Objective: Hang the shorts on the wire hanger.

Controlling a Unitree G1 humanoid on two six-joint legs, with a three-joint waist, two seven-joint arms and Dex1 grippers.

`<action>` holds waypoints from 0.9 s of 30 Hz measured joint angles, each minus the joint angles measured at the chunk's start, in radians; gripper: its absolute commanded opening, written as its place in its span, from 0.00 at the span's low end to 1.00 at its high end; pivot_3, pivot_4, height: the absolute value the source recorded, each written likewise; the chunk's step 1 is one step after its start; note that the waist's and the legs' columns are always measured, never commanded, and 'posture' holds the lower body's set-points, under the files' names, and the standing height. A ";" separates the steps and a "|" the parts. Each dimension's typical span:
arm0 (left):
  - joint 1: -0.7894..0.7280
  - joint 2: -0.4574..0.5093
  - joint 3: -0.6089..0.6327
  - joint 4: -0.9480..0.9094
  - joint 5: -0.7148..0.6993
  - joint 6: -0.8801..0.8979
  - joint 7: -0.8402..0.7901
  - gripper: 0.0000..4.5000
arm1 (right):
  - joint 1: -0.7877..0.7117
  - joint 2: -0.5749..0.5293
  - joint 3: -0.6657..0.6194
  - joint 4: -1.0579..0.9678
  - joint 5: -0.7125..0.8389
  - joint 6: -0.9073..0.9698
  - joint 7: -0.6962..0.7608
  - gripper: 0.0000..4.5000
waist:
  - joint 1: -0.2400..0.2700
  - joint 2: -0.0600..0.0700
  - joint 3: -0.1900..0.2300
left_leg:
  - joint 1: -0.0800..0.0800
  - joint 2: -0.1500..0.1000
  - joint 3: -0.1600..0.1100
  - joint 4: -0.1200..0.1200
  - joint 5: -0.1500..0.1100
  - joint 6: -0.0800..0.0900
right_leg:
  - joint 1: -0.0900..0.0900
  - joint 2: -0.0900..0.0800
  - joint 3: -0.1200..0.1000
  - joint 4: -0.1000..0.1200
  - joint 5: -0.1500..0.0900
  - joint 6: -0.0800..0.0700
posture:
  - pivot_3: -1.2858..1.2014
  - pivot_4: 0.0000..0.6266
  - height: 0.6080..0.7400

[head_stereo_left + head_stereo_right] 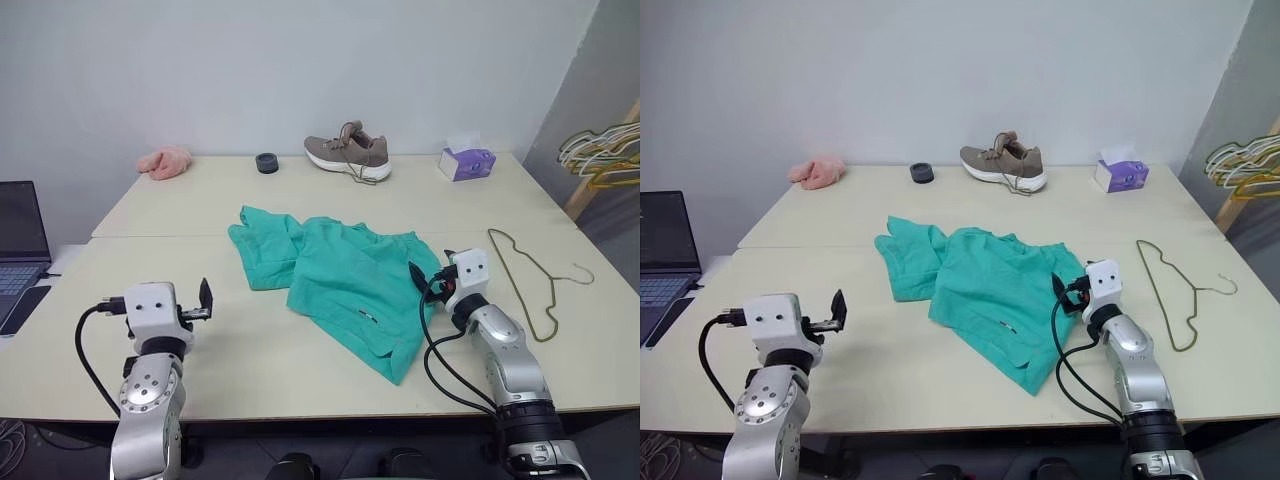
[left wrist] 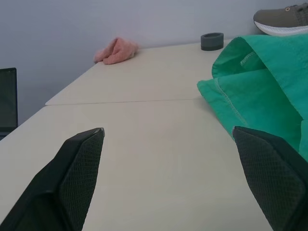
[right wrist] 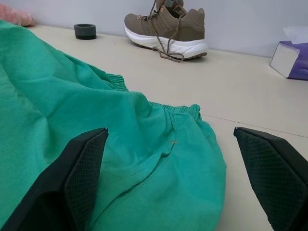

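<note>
Both grippers, left (image 1: 203, 300) and right (image 1: 432, 270), hover wide open and empty over the table (image 1: 150, 225), the right nearer, its jaws at the edge of the crumpled shorts (image 1: 345, 280), hanger (image 1: 530, 285) flat just beyond.

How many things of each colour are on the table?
Green: 2, the shorts and the wire hanger
Pink: 1, fluffy cloth
Black: 1, ring
Brown: 1, shoe
Purple: 1, tissue box
Total: 6
</note>
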 measured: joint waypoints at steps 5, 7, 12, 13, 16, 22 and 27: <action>0.000 0.008 -0.007 0.000 0.004 -0.014 -0.018 1.00 | 0.001 0.000 0.000 -0.001 0.000 0.000 0.000 0.99 | 0.000 0.000 0.000 | 0.000 0.000 0.000 0.000 0.000 0.000 | 0.000 0.000 0.000 0.000 0.000 0.000 | 0.51 0.00 1.00; 0.000 0.010 -0.008 0.000 0.007 -0.014 -0.018 1.00 | 0.002 0.001 0.000 -0.005 0.000 -0.001 0.001 0.99 | 0.000 0.000 0.000 | 0.000 0.000 0.000 0.000 0.000 0.000 | 0.000 0.000 0.000 0.000 0.000 0.000 | 0.51 0.00 1.00; 0.000 0.012 -0.009 0.000 0.009 -0.015 -0.019 1.00 | 0.002 0.002 0.000 -0.005 0.000 -0.002 0.004 0.99 | 0.000 0.000 0.000 | 0.000 0.000 0.000 0.000 0.000 0.000 | 0.000 0.000 0.000 0.000 0.000 0.000 | 0.51 0.00 1.00; 0.000 0.013 -0.010 0.000 0.009 -0.015 -0.020 1.00 | 0.002 0.002 0.000 -0.005 0.001 -0.003 0.005 0.99 | -0.001 0.000 0.000 | 0.000 0.000 0.000 0.000 0.000 0.000 | 0.000 0.000 0.000 0.000 0.000 0.000 | 0.51 0.00 1.00; 0.000 0.014 -0.019 0.000 0.009 -0.016 -0.026 1.00 | 0.002 0.002 0.000 -0.005 0.002 -0.005 0.008 0.99 | -0.001 0.000 0.000 | 0.000 0.000 0.000 0.000 0.000 0.000 | 0.000 0.000 0.000 0.000 0.000 0.000 | 0.51 0.00 1.00; 0.000 0.022 -0.029 0.000 0.007 -0.018 -0.049 1.00 | 0.009 0.001 0.000 -0.016 0.007 -0.005 0.009 0.99 | -0.002 0.000 0.000 | 0.000 0.000 0.000 0.000 0.000 0.000 | 0.000 0.000 0.000 0.000 0.000 0.000 | 0.51 0.00 1.00; 0.011 0.025 -0.036 -0.005 -0.034 -0.043 -0.112 1.00 | 0.013 -0.001 0.000 -0.039 0.007 -0.005 0.010 0.99 | -0.004 0.000 0.000 | 0.000 0.000 0.000 0.000 0.000 0.000 | 0.000 0.000 0.000 0.000 0.000 0.000 | 0.50 0.00 1.00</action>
